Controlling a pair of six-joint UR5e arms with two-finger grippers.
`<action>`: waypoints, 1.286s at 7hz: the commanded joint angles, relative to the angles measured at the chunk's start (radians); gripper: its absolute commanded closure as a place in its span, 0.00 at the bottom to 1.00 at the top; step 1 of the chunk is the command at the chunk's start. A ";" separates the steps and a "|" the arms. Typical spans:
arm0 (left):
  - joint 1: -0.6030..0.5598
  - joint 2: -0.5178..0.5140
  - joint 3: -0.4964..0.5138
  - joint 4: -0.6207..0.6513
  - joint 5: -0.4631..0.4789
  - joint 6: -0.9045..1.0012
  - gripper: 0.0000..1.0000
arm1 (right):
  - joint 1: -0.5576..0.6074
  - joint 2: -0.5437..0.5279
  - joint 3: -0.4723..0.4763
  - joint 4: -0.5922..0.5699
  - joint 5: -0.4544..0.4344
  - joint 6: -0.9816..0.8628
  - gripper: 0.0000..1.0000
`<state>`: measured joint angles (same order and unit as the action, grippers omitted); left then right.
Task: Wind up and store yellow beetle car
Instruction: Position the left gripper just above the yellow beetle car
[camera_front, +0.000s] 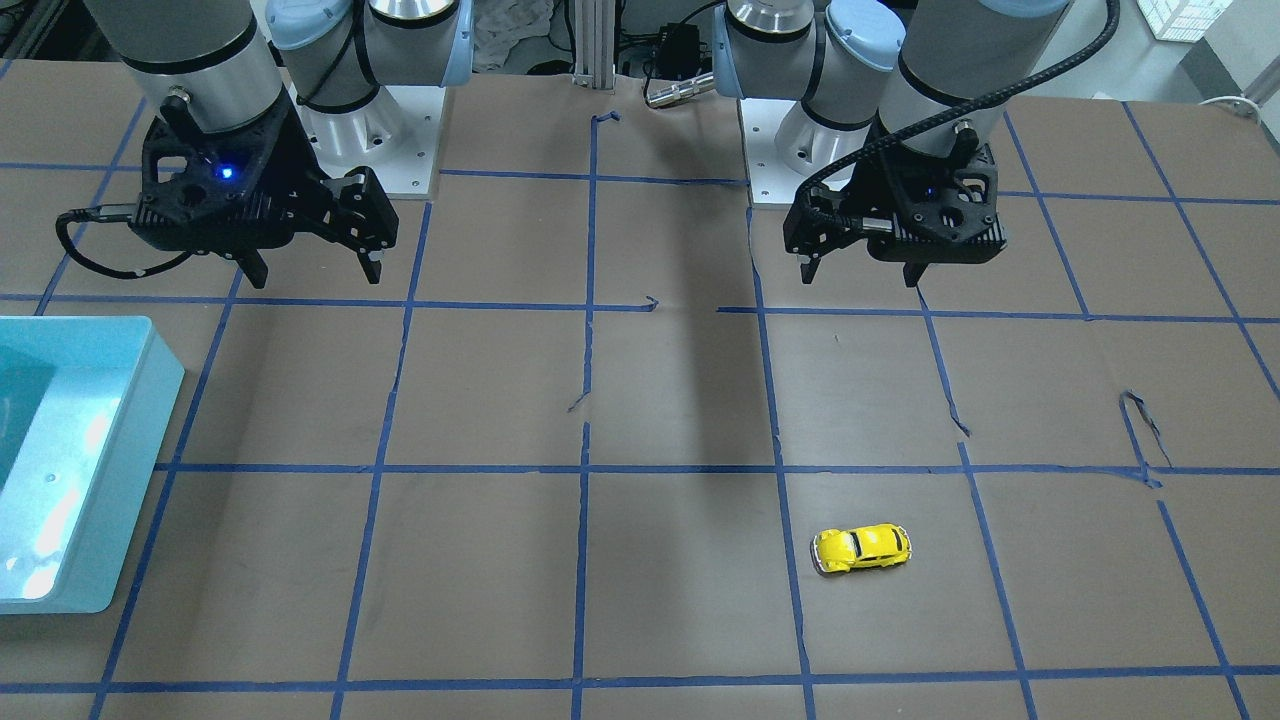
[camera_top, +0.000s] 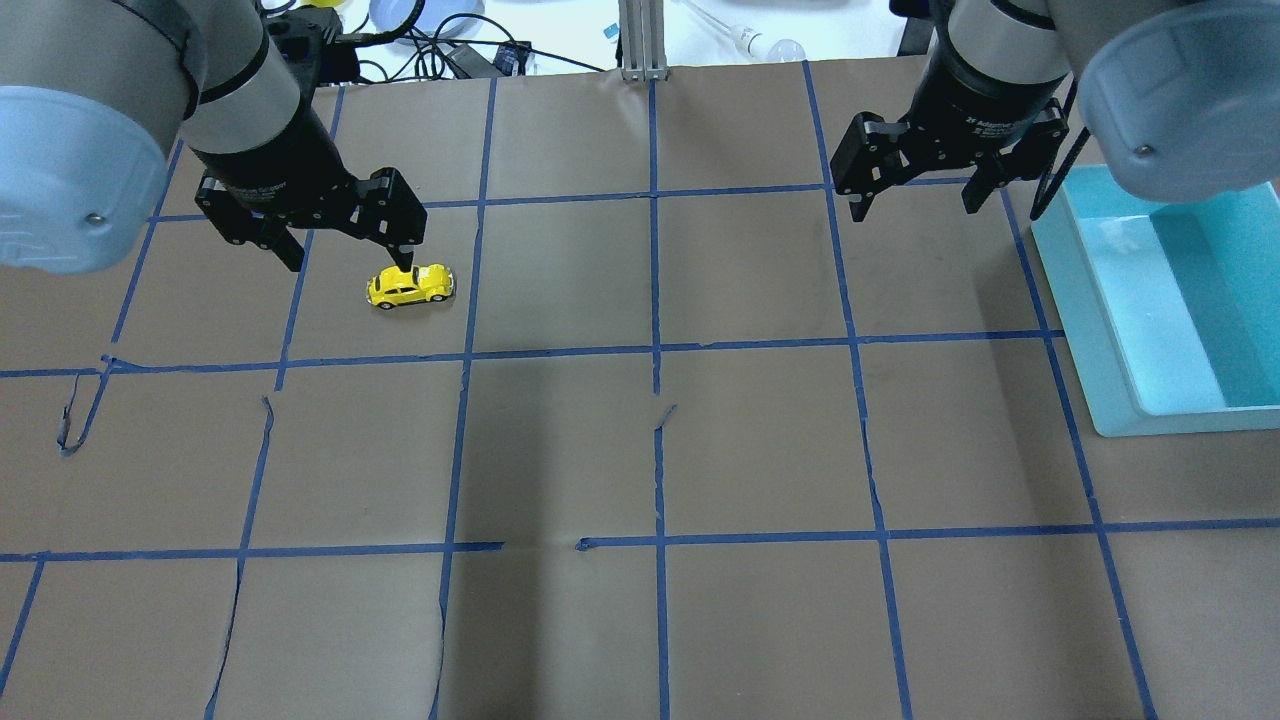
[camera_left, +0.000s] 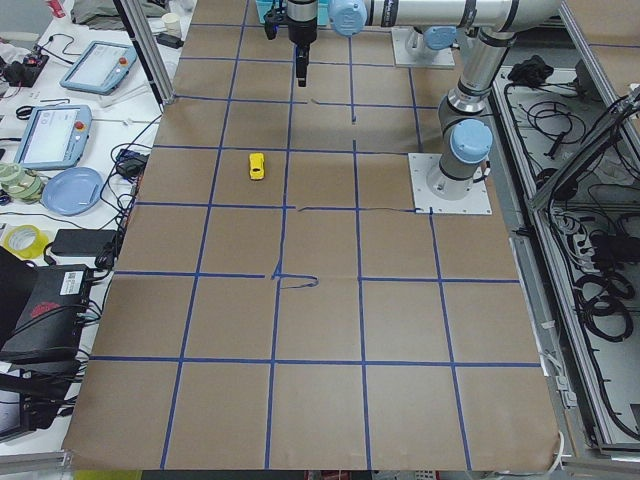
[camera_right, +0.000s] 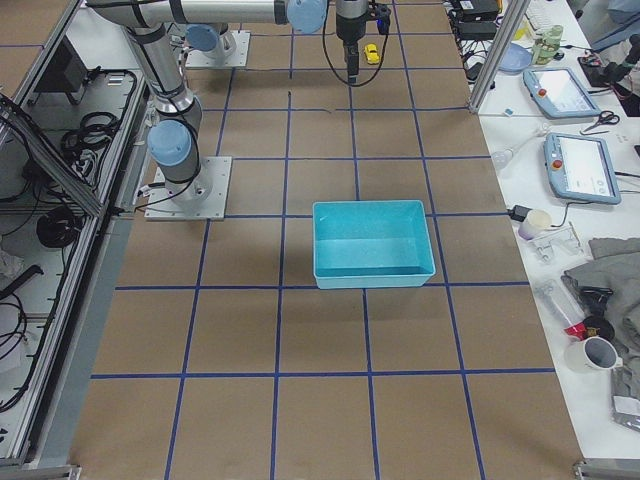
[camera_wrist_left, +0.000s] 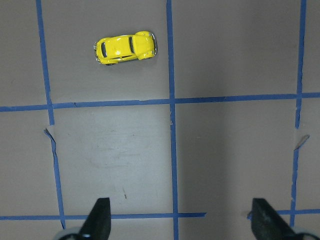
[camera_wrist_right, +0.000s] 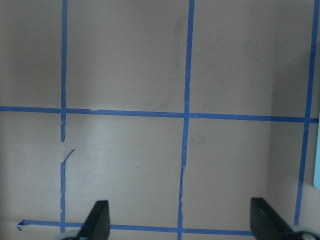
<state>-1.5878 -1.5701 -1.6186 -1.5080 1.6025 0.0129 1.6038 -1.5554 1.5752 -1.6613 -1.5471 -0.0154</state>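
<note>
Yellow beetle car (camera_front: 862, 549) sits on its wheels on the brown surface (camera_front: 680, 600), on my left side. My left end effector (camera_top: 350, 258) hangs up high, not touching it, fingers wide apart and holding nothing. My right end effector (camera_top: 915, 208) is wide apart too, beside the blue bin (camera_top: 1095, 330). I think nothing is done yet: winding and storing are both left.

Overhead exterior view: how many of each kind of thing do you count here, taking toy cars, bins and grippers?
yellow beetle car: 1
teal bin: 1
grippers, both open: 2 (left gripper, right gripper)
Total: 4
</note>
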 joint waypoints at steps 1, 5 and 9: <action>0.002 -0.004 -0.004 0.020 -0.001 0.005 0.00 | 0.001 0.000 0.000 0.000 -0.001 0.000 0.00; 0.002 -0.008 -0.006 0.020 -0.001 0.005 0.00 | 0.001 -0.002 0.000 0.001 -0.001 0.000 0.00; 0.002 0.005 -0.006 0.015 -0.001 0.002 0.00 | 0.002 -0.003 0.000 0.006 -0.001 0.000 0.00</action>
<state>-1.5865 -1.5656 -1.6233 -1.4907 1.6004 0.0155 1.6052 -1.5575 1.5754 -1.6555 -1.5479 -0.0160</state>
